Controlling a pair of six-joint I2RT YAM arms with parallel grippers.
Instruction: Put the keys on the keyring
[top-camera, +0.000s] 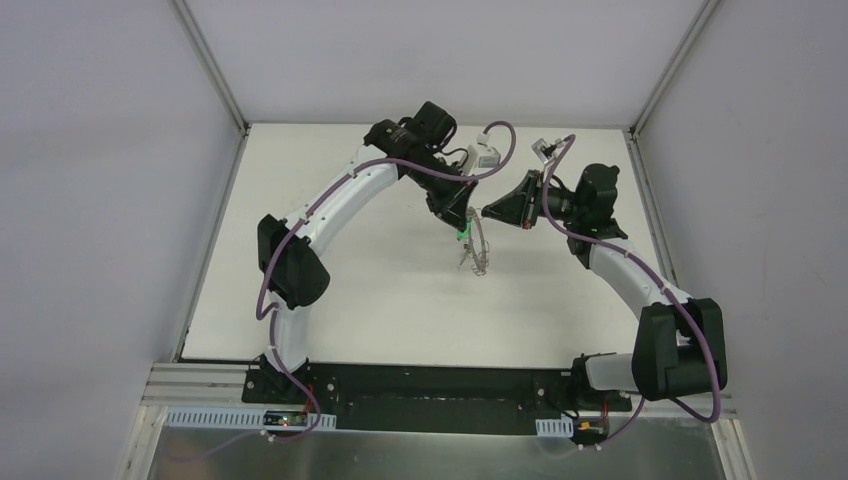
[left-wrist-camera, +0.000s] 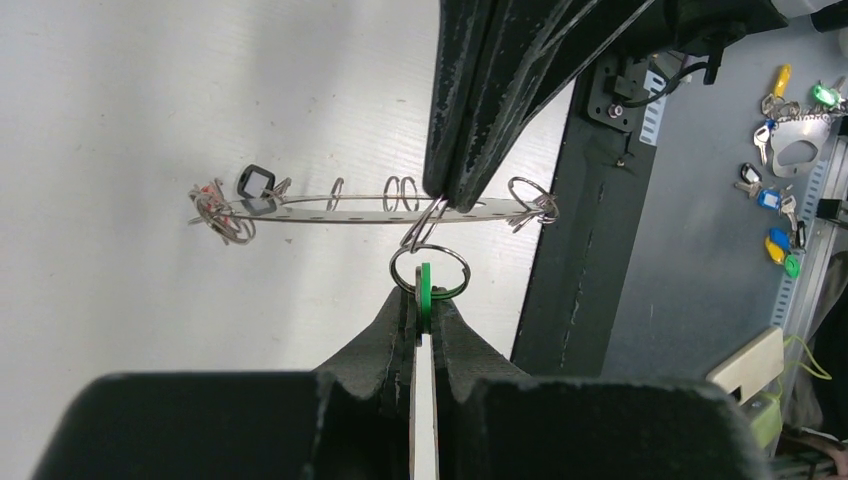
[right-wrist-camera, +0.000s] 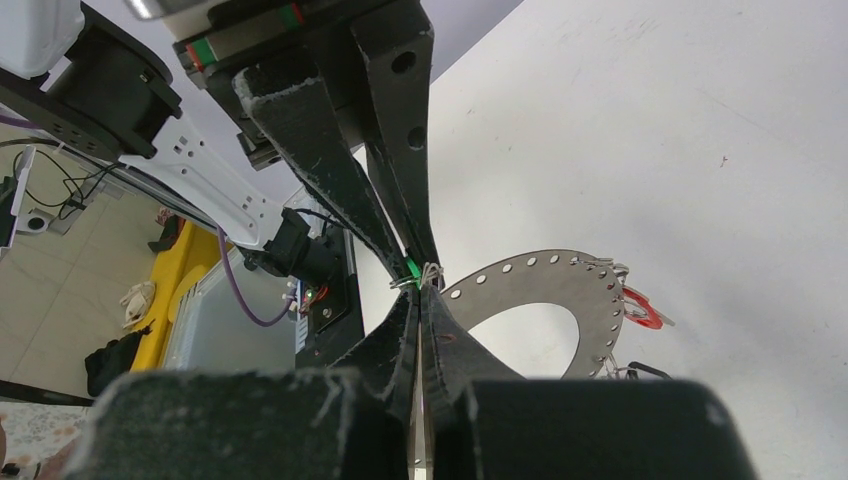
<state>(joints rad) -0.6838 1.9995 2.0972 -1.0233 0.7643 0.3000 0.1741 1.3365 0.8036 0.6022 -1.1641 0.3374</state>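
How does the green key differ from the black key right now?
The green key is pinched in the left claw; the black key is in neither claw. The green key sits just below the spot where the right claw clamps the keyring; the black key sits at the ring's opposite end. Both have plastic heads and lie close to the keyring's rim.

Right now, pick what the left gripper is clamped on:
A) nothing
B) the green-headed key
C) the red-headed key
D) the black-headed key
B: in the left wrist view the left gripper pinches the green key by its head, while the black key and red key hang at the far end of the keyring.
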